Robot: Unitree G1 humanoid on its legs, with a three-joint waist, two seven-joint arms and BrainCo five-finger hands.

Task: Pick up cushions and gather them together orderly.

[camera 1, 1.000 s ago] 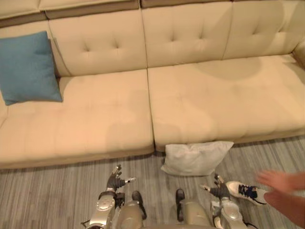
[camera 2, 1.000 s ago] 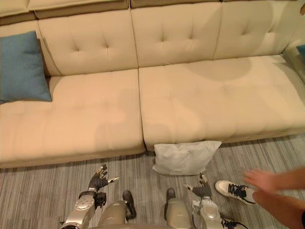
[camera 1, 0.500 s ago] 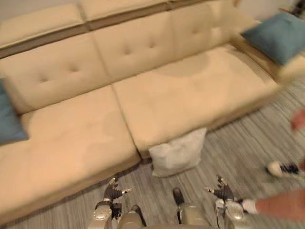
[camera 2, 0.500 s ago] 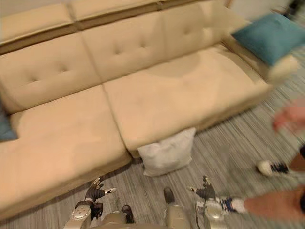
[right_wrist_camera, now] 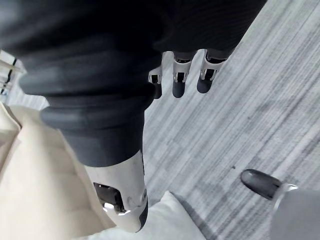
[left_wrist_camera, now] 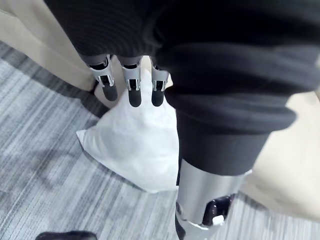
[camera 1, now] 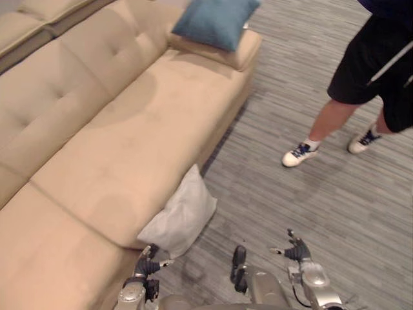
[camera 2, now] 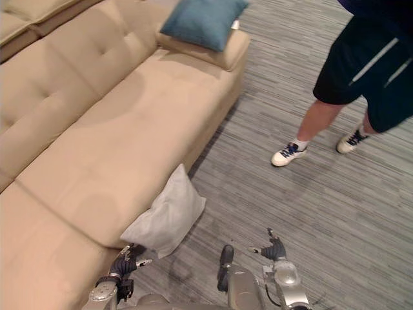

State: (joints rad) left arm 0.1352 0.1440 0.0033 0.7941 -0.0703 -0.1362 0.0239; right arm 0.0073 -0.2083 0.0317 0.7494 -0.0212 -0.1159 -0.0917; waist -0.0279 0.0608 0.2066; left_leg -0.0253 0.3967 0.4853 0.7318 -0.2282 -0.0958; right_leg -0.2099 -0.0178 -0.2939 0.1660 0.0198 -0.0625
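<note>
Both empty, fingers loosely spread: left robot hand point(camera 1: 147, 266), right robot hand point(camera 1: 293, 250). The white cushion point(camera 1: 179, 221) sits just beyond the left one, propped against the sofa point(camera 1: 116, 142). I'd bracket its side edges, then lift squarely.

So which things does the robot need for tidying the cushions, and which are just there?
For the job: white cushion on the floor against the sofa; blue cushion at the sofa's far end.
Just there: person standing on the grey carpet.
</note>
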